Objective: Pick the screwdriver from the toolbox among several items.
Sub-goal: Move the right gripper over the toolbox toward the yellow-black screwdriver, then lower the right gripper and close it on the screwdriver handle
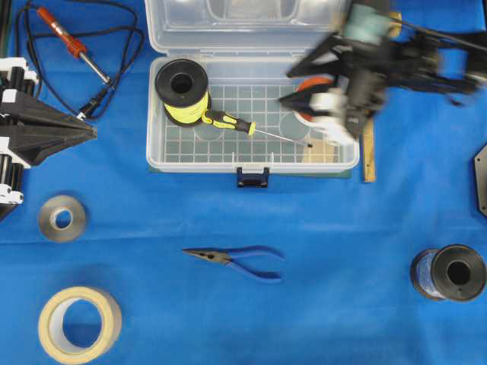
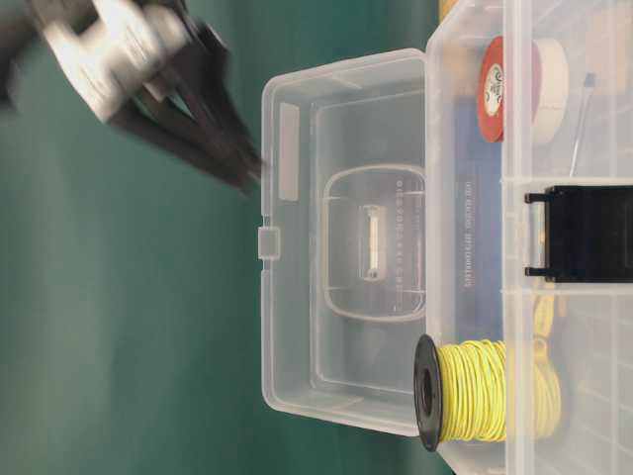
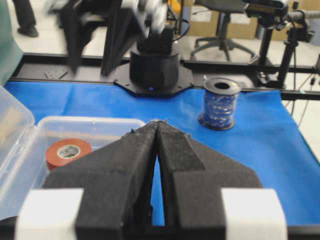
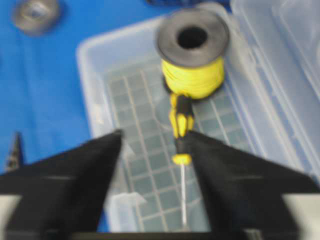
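Screwdriver (image 1: pixel 237 125) lies flat on toolbox (image 1: pixel 163 156) floor, handle touching yellow spool (image 1: pixel 183 91), shaft pointing toward red tape (image 1: pixel 308 85). Your right pincer (image 1: pixel 335 114) hovers above box's right end, spread wide, empty, straddling shaft line in wrist view, likely so you can drop onto handle. Left pincer (image 3: pixel 157 127) parked at tabletop edge, closed, empty, out of way.

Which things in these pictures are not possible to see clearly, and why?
- Right end effector: motion-blurred in the overhead view.
- Red tape roll: mostly covered by that arm overhead.
- Screwdriver: at table level, only the shaft and part of the handle show through the toolbox wall, the middle hidden by the black latch.
- Pliers: cut off in the right wrist view.
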You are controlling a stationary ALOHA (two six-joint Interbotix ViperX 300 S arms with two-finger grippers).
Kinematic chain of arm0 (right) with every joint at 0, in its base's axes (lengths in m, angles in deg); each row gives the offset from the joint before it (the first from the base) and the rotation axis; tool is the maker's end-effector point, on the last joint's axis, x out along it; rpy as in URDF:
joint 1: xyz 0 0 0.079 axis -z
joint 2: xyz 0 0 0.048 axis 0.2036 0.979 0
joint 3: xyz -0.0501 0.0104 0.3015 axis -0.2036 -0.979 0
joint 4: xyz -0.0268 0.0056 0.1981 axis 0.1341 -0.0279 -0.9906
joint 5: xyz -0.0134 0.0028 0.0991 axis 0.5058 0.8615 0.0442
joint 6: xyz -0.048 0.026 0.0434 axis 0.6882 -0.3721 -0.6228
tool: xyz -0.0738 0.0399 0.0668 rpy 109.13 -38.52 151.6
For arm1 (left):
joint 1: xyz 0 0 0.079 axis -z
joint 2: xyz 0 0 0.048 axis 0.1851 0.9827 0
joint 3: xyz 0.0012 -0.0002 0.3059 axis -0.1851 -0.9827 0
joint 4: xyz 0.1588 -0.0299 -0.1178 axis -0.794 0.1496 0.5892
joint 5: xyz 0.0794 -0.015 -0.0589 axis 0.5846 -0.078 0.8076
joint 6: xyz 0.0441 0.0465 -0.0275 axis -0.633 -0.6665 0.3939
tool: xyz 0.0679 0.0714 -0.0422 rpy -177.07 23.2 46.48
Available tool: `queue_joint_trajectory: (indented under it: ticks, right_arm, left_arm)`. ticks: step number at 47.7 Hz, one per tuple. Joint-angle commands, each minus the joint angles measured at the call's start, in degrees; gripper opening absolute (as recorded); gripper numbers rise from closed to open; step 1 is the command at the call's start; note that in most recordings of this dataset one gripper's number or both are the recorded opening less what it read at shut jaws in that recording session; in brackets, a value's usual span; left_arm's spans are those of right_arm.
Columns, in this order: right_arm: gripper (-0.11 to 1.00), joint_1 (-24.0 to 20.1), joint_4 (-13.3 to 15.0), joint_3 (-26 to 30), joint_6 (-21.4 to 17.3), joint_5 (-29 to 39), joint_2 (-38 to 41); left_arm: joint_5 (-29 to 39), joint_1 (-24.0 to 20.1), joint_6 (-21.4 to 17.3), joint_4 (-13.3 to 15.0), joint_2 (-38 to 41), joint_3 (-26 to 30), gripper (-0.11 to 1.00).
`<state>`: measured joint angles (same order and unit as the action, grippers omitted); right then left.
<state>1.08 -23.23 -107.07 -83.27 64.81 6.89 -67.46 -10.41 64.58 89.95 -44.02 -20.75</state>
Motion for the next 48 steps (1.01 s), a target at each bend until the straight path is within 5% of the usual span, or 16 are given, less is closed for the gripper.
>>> queue_joint_trajectory:
  ticks: [1, 4, 17, 38, 43, 48]
  right_arm:
    - [0.71, 1.2, 0.3, 6.1, -0.1, 4.8, 5.0]
    - [0.78, 1.6, 0.4, 9.4, -0.1, 7.6, 9.2]
    - [0.73, 1.7, 0.3, 22.1, -0.2, 17.2, 26.1]
    - [0.71, 1.1, -0.1, 25.8, -0.2, 18.3, 36.0]
    - [0.61, 1.1, -0.2, 25.8, -0.1, 17.5, 36.5]
    - [0.32, 1.1, -0.2, 25.8, 0.0, 17.1, 36.6]
  left_arm:
    - [-0.6, 0.0, 0.0, 0.2, 0.6, 1.0, 0.0]
    - [-0.6, 0.1, 0.0, 0.2, 0.5, 1.0, 0.0]
    - [-0.6, 0.1, 0.0, 0.2, 0.5, 1.0, 0.0]
    - [-0.4, 0.1, 0.0, 0.2, 0.5, 0.9, 0.0]
    - [-0.3, 0.1, 0.0, 0.2, 0.4, 0.9, 0.0]
    - [-0.3, 0.1, 0.1, 0.2, 0.4, 0.9, 0.0]
